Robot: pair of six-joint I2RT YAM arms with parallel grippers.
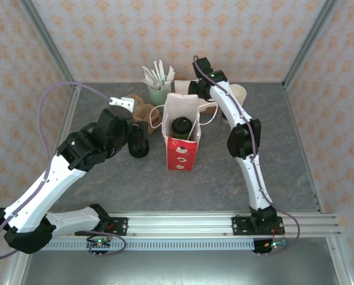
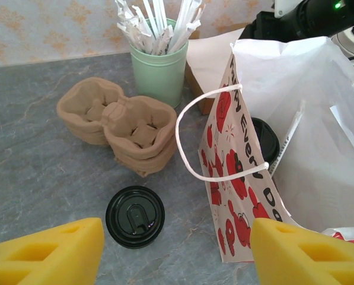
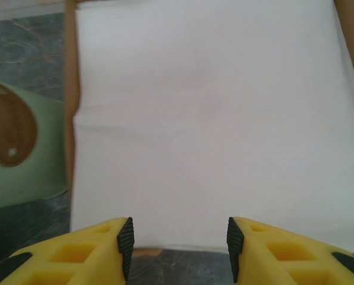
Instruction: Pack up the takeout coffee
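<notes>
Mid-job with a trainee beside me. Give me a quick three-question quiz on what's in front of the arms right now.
1. True or false: a black-lidded cup already sits inside the red-and-white bag.
2. Multiple choice: the black lids on the table are nearest to: A) the left hand; B) the right hand; C) the mint cup of sticks.
3. Count: how many lidded cups can you see in all?

Key: 1 true; 2 A; 3 one.
</notes>
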